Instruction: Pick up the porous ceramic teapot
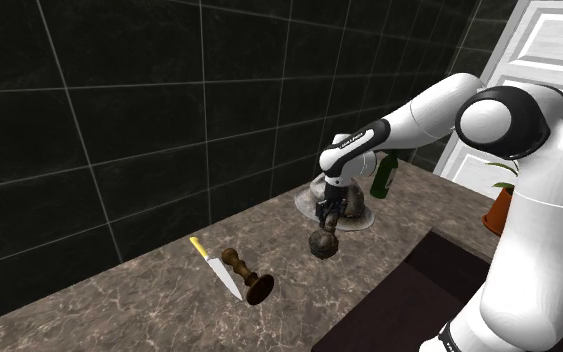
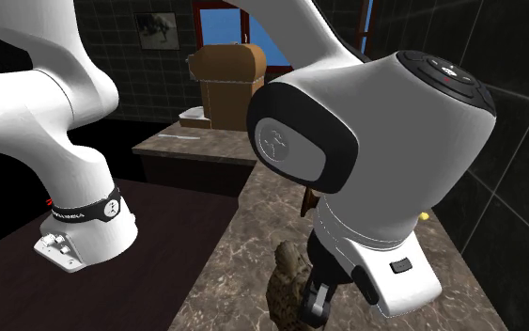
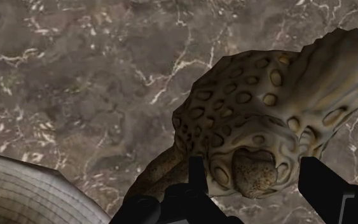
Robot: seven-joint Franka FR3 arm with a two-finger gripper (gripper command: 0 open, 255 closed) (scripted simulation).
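Observation:
The teapot (image 3: 254,121) is a brownish, pitted, lumpy pot resting on the marble counter (image 3: 75,76). In the wrist view my gripper (image 3: 255,181) is open just above it. The two black fingers stand apart on either side of a rounded knob on the pot, with gaps between them and the knob. In the shoulder view the teapot (image 1: 324,242) sits near the counter's middle, directly beneath the gripper (image 1: 330,222). The second exterior view shows the teapot (image 2: 284,282) low on the counter beside the gripper (image 2: 313,303), partly hidden by the arm.
A clear ribbed dish (image 1: 359,210) lies just behind the teapot, with a green bottle (image 1: 384,176) past it. A yellow-handled knife (image 1: 214,265) and a brown turned stick (image 1: 246,277) lie to the shoulder view's left. A dark, lower area and an orange plant pot (image 1: 499,210) are to the right.

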